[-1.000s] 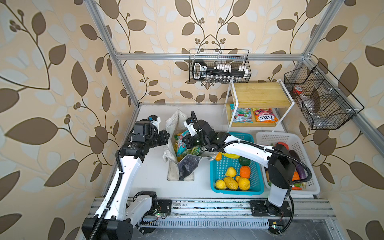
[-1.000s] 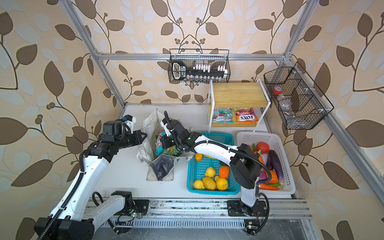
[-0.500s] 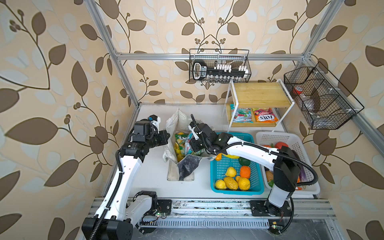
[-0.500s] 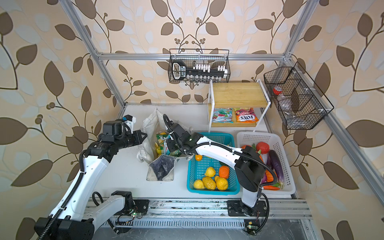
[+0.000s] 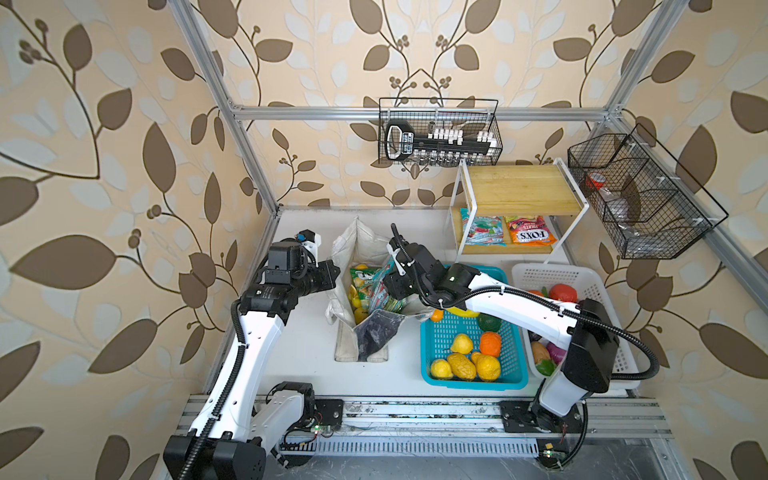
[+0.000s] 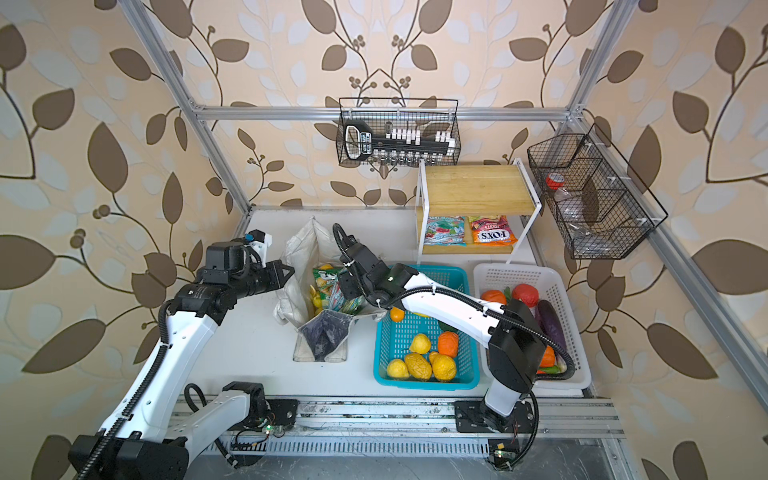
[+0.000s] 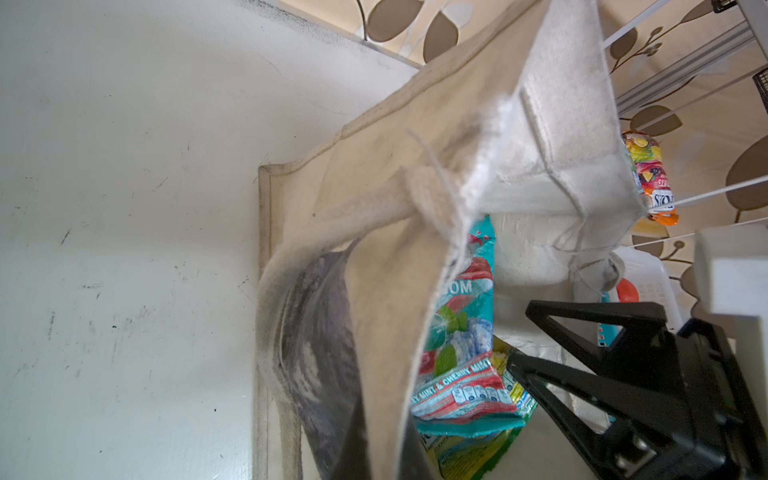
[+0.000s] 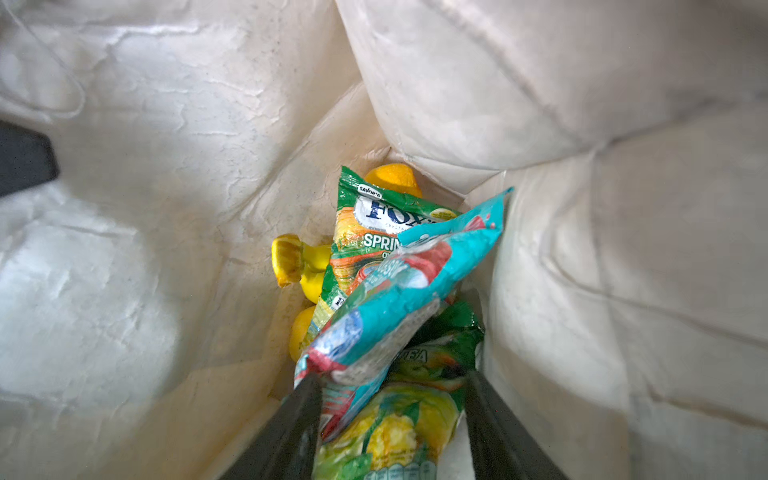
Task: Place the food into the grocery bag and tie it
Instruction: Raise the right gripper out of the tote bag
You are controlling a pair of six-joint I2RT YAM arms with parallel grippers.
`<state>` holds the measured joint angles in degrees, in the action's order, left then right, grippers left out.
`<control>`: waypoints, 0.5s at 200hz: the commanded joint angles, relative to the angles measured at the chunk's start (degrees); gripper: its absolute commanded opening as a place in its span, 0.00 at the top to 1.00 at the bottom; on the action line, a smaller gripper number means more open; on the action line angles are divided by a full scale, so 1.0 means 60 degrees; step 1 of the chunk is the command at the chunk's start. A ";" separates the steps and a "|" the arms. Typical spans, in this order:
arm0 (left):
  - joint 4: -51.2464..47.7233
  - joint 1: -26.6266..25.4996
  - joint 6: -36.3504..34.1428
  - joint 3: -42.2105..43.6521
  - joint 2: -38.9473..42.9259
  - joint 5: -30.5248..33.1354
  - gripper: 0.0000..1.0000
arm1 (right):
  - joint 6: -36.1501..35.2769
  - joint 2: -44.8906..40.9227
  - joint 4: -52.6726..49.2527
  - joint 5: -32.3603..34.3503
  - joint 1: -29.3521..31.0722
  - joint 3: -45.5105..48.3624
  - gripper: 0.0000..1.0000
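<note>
The off-white grocery bag (image 5: 360, 248) (image 6: 302, 250) stands open on the table. My left gripper (image 5: 332, 275) (image 6: 288, 271) is shut on the bag's left rim (image 7: 374, 199), and the fabric runs down between its jaws (image 7: 386, 457). My right gripper (image 5: 392, 286) (image 6: 347, 287) reaches into the bag and is open (image 8: 395, 415). A light blue packet (image 8: 399, 299) (image 7: 457, 332) lies loose against one of its fingers (image 8: 299, 428). Under it sit a green packet (image 8: 374, 224) (image 5: 362, 279), a yellow-green packet (image 8: 399, 428) and a yellow banana bunch (image 8: 299, 262).
A blue basket (image 5: 515, 376) (image 6: 465, 376) holding yellow and orange toy fruit stands right of the bag, under my right arm. A white basket (image 5: 540, 272) with vegetables is further right. A white shelf (image 5: 523, 191) at the back holds two packets. Wire baskets hang on the walls.
My right gripper went down into the bag with the light blue packet and its jaws opened, letting the packet go. The left gripper kept its hold on the rim.
</note>
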<state>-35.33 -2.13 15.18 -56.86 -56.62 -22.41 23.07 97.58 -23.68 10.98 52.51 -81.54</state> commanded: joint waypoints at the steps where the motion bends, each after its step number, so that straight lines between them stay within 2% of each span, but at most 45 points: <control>1: 0.0210 0.0094 -0.0024 -0.0132 0.0180 -0.0092 1.00 | -0.0159 0.0188 -0.0544 0.0420 0.0093 0.0018 0.45; 53: 0.0183 0.0104 -0.0015 -0.0162 0.0135 -0.0124 1.00 | -0.0198 0.0230 -0.0949 0.0851 0.0103 0.0010 0.49; 100: 0.0176 0.0099 -0.0025 -0.0176 0.0121 -0.0149 1.00 | -0.0081 -0.0755 -0.0599 0.1303 0.0226 0.0373 0.38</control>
<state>-35.33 -2.13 15.18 -56.86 -56.62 -22.37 22.63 97.49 -27.55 15.94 53.10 -81.14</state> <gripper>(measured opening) 0.045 0.581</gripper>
